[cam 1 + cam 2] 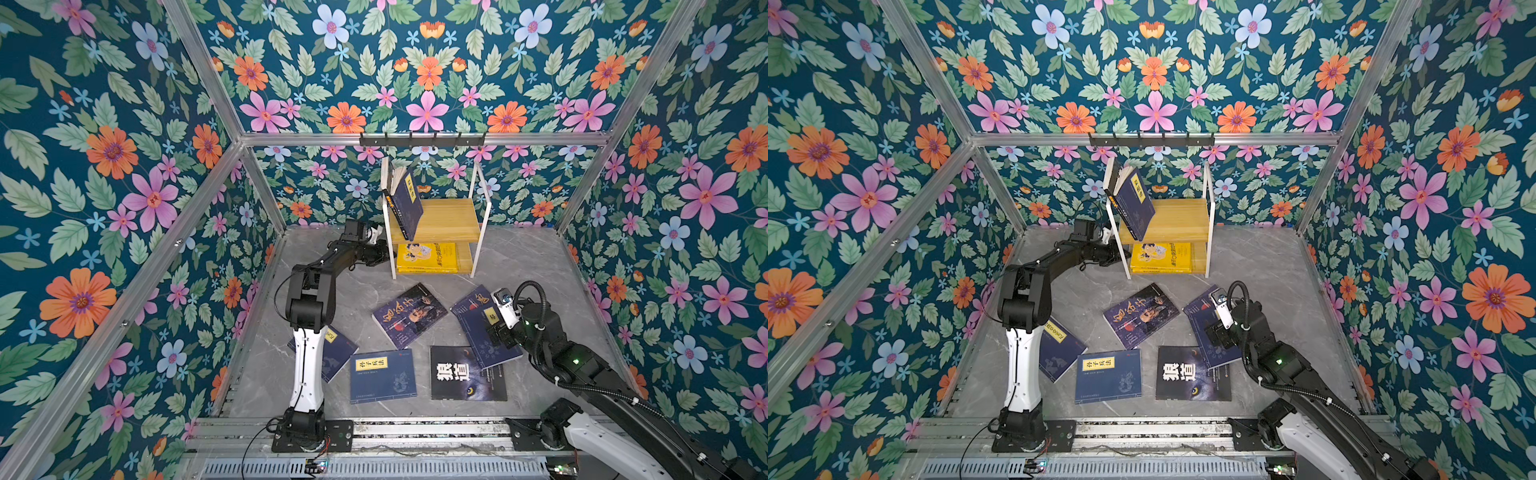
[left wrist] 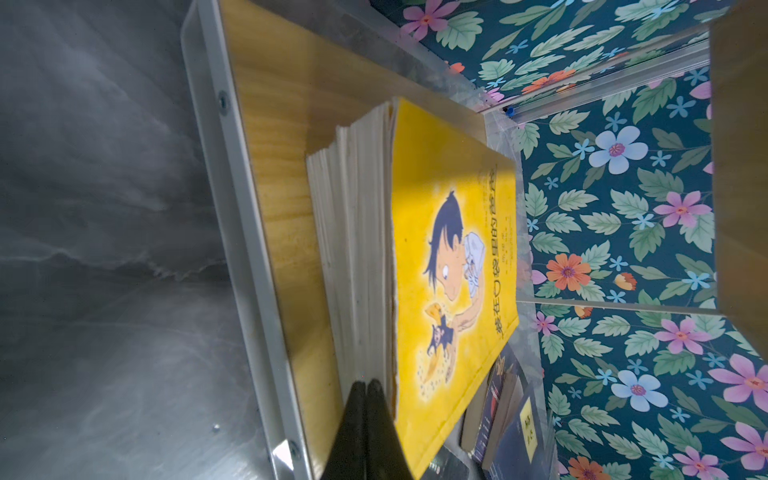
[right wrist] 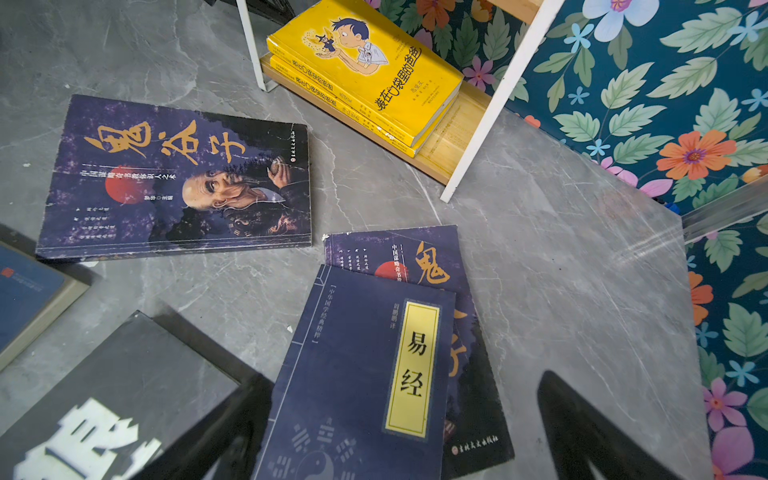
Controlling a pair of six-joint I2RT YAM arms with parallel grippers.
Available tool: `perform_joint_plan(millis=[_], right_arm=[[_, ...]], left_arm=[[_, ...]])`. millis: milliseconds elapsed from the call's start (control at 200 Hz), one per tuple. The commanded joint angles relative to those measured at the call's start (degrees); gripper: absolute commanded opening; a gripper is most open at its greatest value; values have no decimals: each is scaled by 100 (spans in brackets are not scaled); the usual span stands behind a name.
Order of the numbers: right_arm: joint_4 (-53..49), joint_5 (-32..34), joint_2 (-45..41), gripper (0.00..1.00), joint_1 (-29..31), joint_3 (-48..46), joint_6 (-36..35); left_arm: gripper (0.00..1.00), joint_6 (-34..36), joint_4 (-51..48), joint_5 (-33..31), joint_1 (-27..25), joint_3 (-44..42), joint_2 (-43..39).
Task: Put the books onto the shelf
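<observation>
Shelf side: left gripper (image 2: 367, 390) has its fingers pressed together with nothing between them, tips right at the page edges of the yellow books (image 2: 453, 266). These are stacked flat on the lower board of the shelf (image 1: 451, 218); contact unclear.

Table side: right gripper (image 3: 403, 382) has its fingers spread wide, empty. It hovers over the navy book (image 3: 357, 374), which lies on the table (image 3: 561, 270) overlapping a portrait-cover book (image 3: 432, 257).

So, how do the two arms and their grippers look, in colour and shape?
The left arm and the right arm are mostly black, each with one white link near its base. A ribbed black cable loops over the right arm, which shows small green lights. The left gripper and the right gripper are black and tapered.
</observation>
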Motion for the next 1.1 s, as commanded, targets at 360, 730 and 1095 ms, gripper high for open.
perform_joint_plan(millis=[360,730,1095], right_arm=[[79,-11,-19,99,4,32,63],[67,6,-6,99,4,41,56],[80,-72,-43,99,0,32,133]], left_arm=[[0,103,-28,-8,-73,-77,-66],[0,69,-27,-2,-84,-98,-133],[0,69,-27,-118,-54,-175,-250]])
